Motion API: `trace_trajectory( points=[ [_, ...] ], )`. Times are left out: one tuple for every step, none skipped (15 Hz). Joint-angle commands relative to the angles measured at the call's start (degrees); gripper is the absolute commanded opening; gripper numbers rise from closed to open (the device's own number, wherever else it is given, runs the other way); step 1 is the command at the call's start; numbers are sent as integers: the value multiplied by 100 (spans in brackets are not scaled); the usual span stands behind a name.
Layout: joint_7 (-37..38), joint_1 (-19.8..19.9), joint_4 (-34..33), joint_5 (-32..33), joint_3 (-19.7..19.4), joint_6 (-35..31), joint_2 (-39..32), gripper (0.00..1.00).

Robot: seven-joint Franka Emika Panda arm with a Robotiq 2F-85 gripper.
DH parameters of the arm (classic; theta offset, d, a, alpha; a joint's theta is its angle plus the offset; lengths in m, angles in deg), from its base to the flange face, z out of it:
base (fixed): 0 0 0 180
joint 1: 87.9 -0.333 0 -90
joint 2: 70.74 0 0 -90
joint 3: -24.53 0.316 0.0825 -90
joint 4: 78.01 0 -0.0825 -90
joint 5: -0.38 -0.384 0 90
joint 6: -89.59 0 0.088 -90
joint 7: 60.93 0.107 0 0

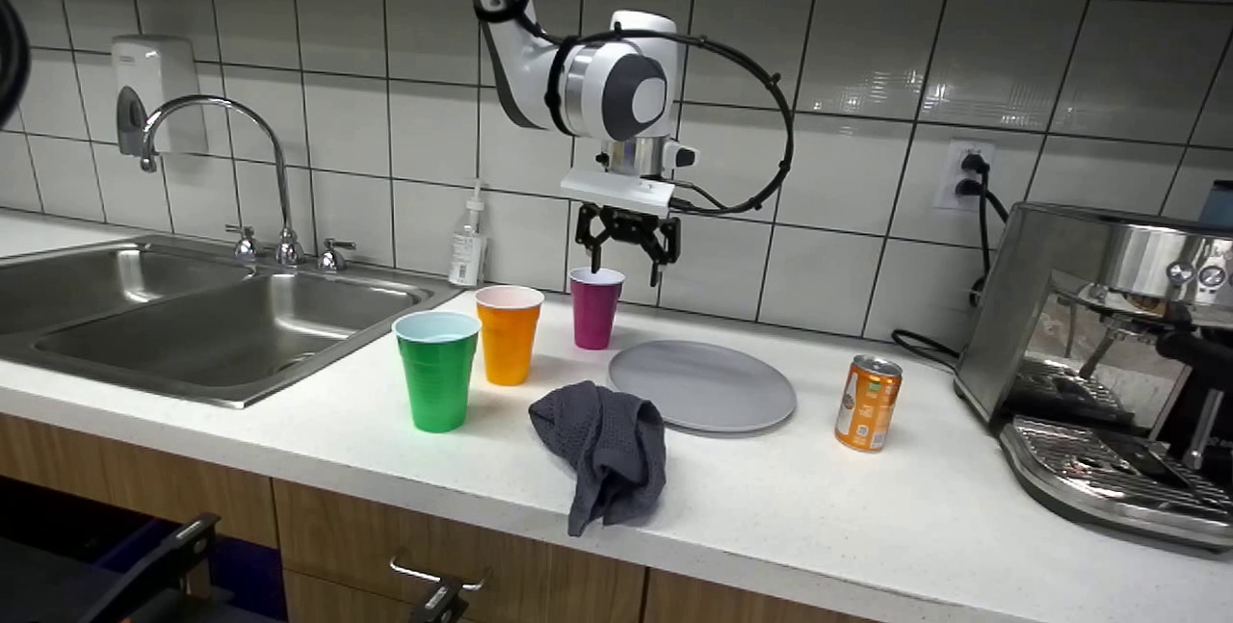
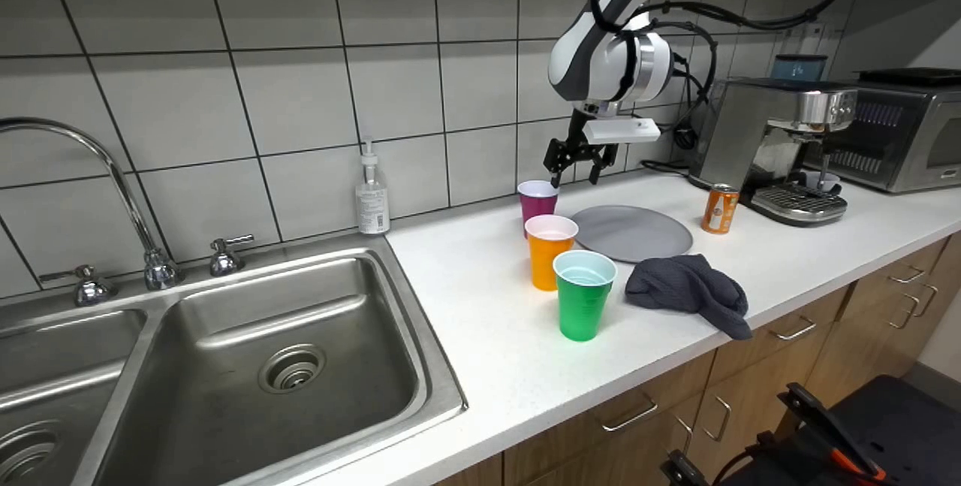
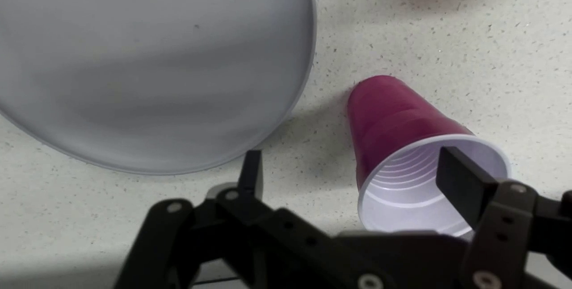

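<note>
Gripper (image 1: 626,269) spread wide, grasping nothing, near rim of upright magenta cup (image 1: 595,317). Gray plate (image 1: 703,387) right of cup; orange cup (image 1: 509,342) nearer; green cup (image 1: 438,380) nearest of three.

Green cup (image 1: 438,377), orange cup (image 1: 509,336), spread pincer (image 1: 625,274) near magenta cup (image 1: 594,315), gray plate (image 1: 718,384), crumpled cloth (image 1: 612,454)
</note>
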Motion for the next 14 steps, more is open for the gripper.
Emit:
trace_trajectory(
  points=[
    [-38, -31, -347, -34, 22, 92, -205, 100],
    [-26, -44, -425, -22, 15, 119, -264, 100],
    [-15, -55, -509, -13, 10, 138, -331, 100],
    [-5, -64, -598, -3, 6, 162, -403, 100],
    [-5, -67, -668, 2, 8, 179, -460, 100],
    [3, -80, -753, 19, 3, 199, -531, 100],
    [4, -83, -822, 23, 5, 206, -592, 100],
    [10, -88, -898, 30, 4, 223, -649, 100],
    [17, -93, -969, 39, 0, 244, -702, 100],
    [10, -88, -1027, 37, 6, 253, -746, 100],
    [13, -90, -1093, 42, 4, 264, -796, 100],
    [18, -90, -1143, 47, 1, 271, -836, 100],
    [21, -89, -1194, 50, -2, 282, -871, 100],
    [22, -88, -1234, 53, -3, 289, -904, 100]
  ],
)
